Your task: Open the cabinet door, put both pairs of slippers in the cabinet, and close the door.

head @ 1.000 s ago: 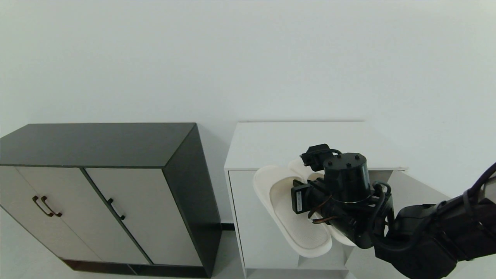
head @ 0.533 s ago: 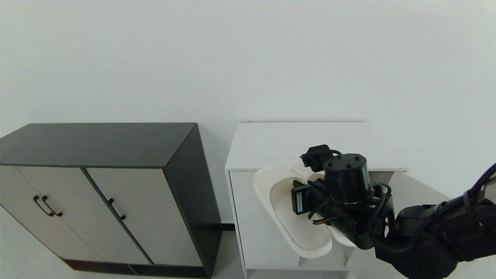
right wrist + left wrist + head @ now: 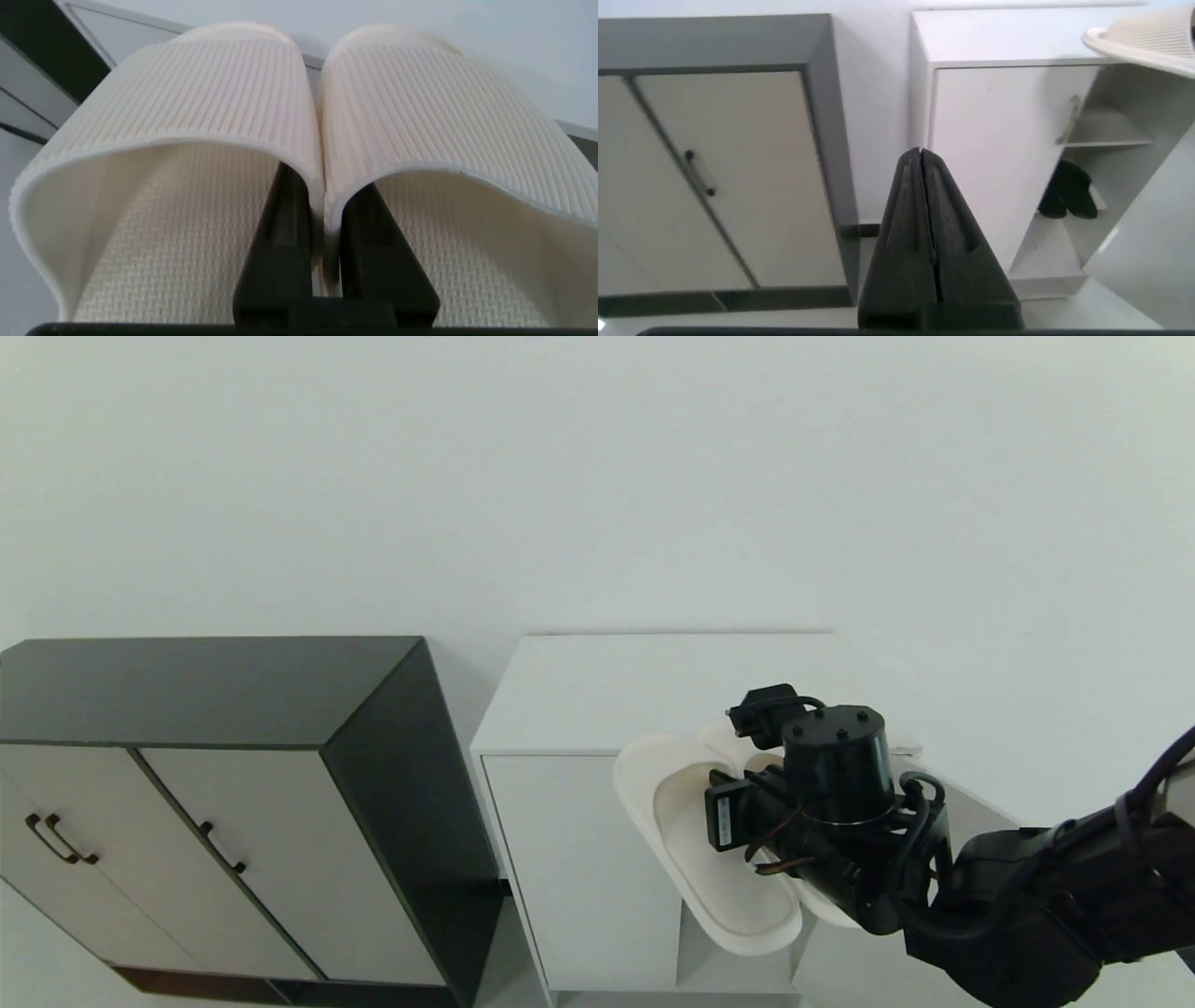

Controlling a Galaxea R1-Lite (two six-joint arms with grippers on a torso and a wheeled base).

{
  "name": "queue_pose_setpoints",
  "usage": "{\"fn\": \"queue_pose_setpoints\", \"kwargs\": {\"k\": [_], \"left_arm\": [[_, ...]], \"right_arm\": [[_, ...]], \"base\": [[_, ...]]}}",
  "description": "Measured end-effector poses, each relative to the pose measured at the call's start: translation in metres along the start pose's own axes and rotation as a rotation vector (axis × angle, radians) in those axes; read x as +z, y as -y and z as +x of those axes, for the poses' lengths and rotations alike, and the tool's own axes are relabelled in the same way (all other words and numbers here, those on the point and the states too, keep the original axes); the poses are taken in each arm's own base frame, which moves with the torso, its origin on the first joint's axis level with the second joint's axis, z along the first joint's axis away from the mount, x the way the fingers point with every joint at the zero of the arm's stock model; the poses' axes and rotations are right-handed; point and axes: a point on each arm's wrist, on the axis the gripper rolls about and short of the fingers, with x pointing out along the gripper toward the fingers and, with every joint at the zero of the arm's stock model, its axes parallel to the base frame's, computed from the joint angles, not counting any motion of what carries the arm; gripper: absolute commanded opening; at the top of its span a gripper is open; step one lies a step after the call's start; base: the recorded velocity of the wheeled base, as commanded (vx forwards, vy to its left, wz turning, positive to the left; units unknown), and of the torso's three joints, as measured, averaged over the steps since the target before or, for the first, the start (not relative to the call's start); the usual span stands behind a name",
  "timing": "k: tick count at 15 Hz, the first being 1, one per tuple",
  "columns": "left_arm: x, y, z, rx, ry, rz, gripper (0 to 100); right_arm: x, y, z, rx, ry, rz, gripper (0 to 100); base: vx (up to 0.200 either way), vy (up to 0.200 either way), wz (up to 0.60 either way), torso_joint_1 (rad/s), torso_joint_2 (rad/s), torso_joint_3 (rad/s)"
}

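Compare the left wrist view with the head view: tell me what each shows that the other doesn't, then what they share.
Left wrist view adds: the shut left claw, and the inside of the white cabinet, where a dark pair stands below a shelf. Head view adds: the right arm carrying the whole pair of cream slippers in front of that cabinet. Shared: the white cabinet, the dark-topped cabinet beside it with its doors closed, and at least one slipper's edge.
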Motion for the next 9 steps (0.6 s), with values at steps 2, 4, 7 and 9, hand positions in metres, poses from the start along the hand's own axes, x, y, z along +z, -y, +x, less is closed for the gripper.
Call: {"fn": "queue_pose_setpoints", "kwargs": {"k": [2,4,7,9], "left_arm": [[0.0,0.0,0.0,0.0,0.0,-0.002,0],[0.0,0.0,0.0,0.0,0.0,-0.002,0],[0.0,0.0,0.0,0.001,0.0,-0.003,0],[0.0,0.0,0.0,0.0,0.0,-0.003,0]], "right_arm": [[0.0001,-0.0007,-0.0002,0.002,0.001,0.0,0],[0.0001,-0.0005,-0.0002,0.002,0.001,0.0,0],[0.0001,-0.0005,-0.0002,0.001,0.001,0.0,0],[0.0002,-0.0005,-0.0002,0.001,0.001,-0.001,0]], "base": [[0.0,-0.2,0.0,0.002,0.0,-0.002],[0.0,-0.2,0.0,0.005,0.01,0.0],[0.0,-0.2,0.0,0.001,0.0,0.002],[0.0,0.0,0.0,0.0,0.0,0.0]]}}
